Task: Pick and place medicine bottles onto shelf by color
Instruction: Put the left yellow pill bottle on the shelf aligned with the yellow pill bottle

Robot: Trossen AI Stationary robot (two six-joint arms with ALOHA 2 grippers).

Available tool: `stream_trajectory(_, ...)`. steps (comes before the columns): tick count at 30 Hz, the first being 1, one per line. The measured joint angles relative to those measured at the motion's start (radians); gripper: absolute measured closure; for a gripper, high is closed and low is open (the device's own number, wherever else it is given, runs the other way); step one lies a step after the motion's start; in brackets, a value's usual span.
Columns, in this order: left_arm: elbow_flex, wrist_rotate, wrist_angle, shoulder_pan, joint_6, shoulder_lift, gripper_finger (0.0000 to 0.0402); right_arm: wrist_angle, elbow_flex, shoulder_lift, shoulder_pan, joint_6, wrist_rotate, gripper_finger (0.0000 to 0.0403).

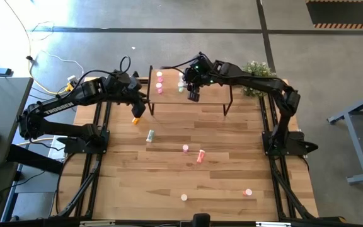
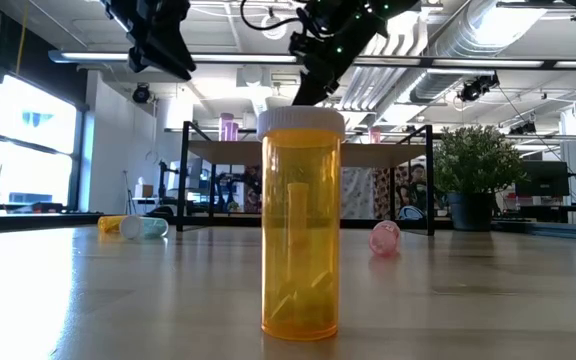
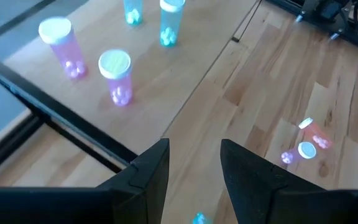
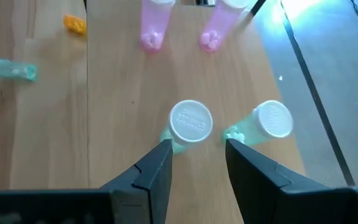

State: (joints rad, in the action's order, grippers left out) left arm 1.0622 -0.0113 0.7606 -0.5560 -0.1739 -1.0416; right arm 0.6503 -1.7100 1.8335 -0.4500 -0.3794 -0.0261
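Note:
The shelf (image 1: 200, 98) stands at the table's far middle. At its left end stand pink bottles (image 1: 159, 82) (image 3: 115, 74). Right of them stand two pale green bottles (image 4: 191, 120) (image 4: 272, 119). My right gripper (image 1: 194, 96) (image 4: 197, 152) hovers open over the shelf. The nearer green bottle stands just ahead of and below its fingertips. My left gripper (image 1: 137, 108) (image 3: 194, 165) hangs open and empty beside the shelf's left end. Loose bottles are on the table: orange (image 1: 135, 120), green (image 1: 150, 135), pink (image 1: 185, 148), red-pink (image 1: 200, 156) and pink (image 1: 247, 192).
An orange bottle (image 2: 301, 220) stands upright close to the table's near edge, its white cap (image 1: 184, 197) showing from above. A potted plant (image 1: 257, 72) sits at the far right corner. Bare board lies on the shelf's right half.

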Motion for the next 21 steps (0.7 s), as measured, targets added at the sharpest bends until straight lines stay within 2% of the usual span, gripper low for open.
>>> stream_trajectory(4,0.0,0.0,0.062,0.0,-0.061,0.0,0.0268,0.02,0.0,-0.03,0.001,0.015,0.038,0.0261)
stream_trajectory(10,0.0,0.0,0.25,0.0,-0.157,0.0,0.0268,0.052,0.0,-0.085,0.005,0.027,0.132,0.0261)
stream_trajectory(15,0.0,0.026,0.364,0.002,-0.228,0.0,0.0268,0.053,0.0,-0.127,-0.008,0.061,0.152,0.0261)
stream_trajectory(21,-0.01,0.092,0.397,0.029,-0.333,0.001,0.0268,0.073,0.0,-0.149,-0.029,0.065,0.153,0.0261)
